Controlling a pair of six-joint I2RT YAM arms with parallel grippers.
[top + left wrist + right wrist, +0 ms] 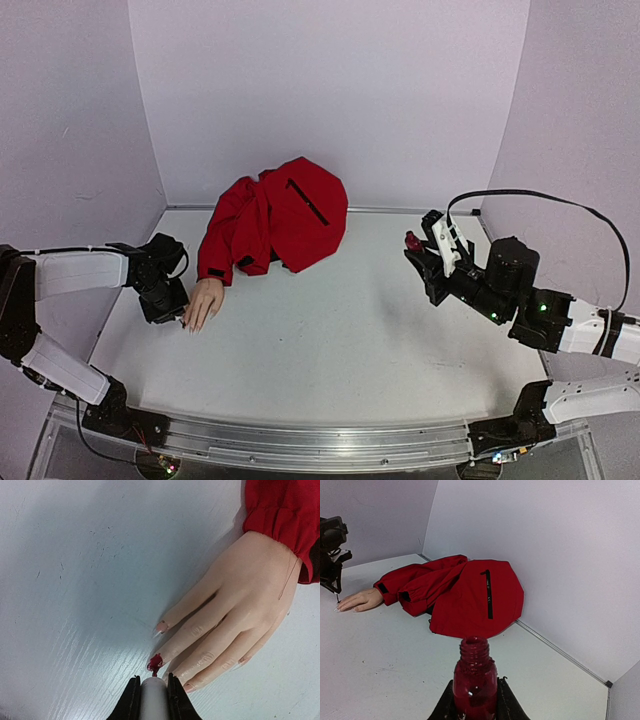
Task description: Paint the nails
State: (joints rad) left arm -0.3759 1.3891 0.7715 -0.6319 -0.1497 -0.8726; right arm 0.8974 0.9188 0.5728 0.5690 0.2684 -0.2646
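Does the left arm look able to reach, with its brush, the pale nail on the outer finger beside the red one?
Probably yes. The left fingers hold the brush at the red nail, and the pale nail lies just beside it with nothing over it.

White arms, black claws, black cable

I see the mannequin hand in beige. Of its nails, one is dark red and the others are pale. The jacket behind the hand is bright red with a black stripe. The table under the hand is white, with fine grain lines. The cap at its fingertips is white; the bottle, well apart from the hand, is clear red.
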